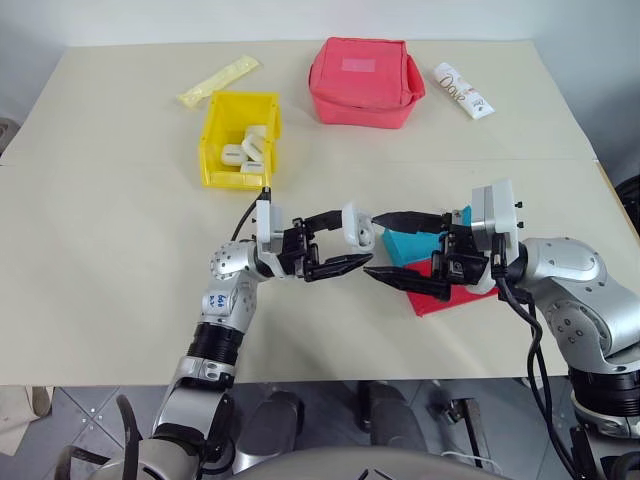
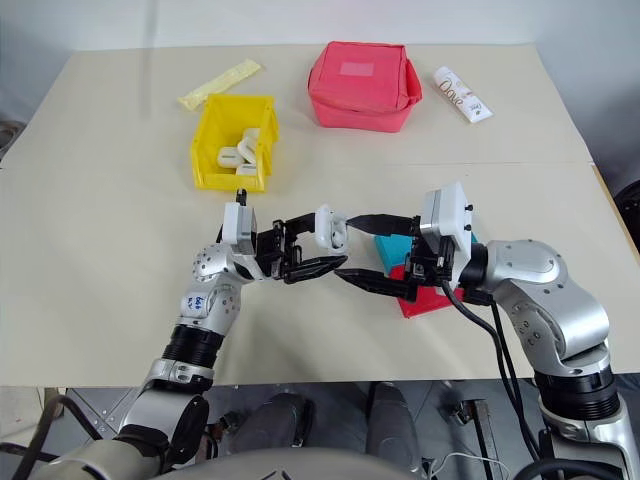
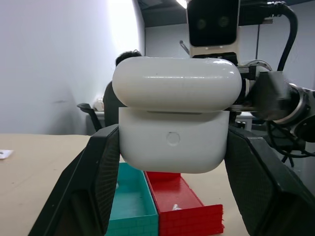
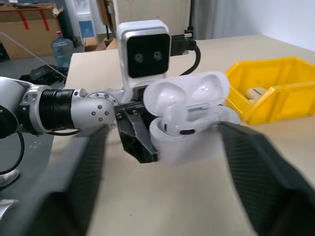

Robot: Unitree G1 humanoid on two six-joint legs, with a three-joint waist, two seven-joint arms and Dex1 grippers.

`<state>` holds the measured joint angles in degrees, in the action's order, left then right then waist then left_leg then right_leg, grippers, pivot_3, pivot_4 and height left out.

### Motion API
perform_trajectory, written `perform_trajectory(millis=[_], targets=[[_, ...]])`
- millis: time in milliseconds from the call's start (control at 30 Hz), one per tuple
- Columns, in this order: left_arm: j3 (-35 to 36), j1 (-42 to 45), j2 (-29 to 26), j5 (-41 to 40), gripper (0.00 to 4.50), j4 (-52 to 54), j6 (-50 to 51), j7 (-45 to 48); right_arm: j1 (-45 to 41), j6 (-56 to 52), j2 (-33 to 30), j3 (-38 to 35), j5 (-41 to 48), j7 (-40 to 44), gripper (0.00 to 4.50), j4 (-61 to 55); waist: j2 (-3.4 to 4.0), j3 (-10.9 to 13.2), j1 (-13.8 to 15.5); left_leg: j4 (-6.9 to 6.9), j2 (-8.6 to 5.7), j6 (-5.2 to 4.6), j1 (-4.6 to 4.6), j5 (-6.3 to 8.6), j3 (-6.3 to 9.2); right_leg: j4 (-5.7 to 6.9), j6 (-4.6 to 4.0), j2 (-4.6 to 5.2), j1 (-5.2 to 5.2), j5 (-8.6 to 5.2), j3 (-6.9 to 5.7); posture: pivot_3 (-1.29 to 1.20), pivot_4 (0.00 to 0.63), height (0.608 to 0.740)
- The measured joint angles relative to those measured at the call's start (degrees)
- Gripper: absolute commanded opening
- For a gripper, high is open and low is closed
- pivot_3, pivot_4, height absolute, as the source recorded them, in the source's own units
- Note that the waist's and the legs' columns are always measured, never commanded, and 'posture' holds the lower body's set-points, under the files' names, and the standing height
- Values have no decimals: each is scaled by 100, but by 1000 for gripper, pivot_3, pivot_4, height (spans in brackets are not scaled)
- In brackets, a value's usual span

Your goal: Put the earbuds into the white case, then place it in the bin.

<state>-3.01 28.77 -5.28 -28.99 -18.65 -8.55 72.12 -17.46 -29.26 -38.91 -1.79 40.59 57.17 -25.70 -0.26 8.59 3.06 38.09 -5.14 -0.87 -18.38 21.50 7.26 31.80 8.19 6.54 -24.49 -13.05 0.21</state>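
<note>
A: We see the desk [image 1: 120, 200] evenly and brightly lit from above; shadows under the yellow bin [image 1: 240, 138] are short and soft.

B: In the left wrist view we note a strong glare patch on the wall and a ceiling lamp at the top. The white case [image 3: 174, 120] is sharp there.

A: In the right wrist view the near fingers [image 4: 261, 172] are blurred, out of focus.

Spreading wide under even light: a beige table [image 1: 120, 300], seamed across the middle. Showing past its near edge: grey floor tiles [image 1: 80, 410]. Standing beyond: a pale wall [image 3: 49, 64], cardboard boxes [image 4: 22, 22], a water bottle [image 4: 61, 49].
</note>
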Motion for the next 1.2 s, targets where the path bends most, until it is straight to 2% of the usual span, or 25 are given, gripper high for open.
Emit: perform_trajectory(millis=[1200], targets=[[-26, 15, 17, -12, 2782, 57, 136, 110, -707, -243, -173, 2, -321, -160, 4473, 303, 0, 0, -11, -1, 2, 0, -1, 0, 0, -1, 0, -1, -1, 0, 0, 0, 150, 740]])
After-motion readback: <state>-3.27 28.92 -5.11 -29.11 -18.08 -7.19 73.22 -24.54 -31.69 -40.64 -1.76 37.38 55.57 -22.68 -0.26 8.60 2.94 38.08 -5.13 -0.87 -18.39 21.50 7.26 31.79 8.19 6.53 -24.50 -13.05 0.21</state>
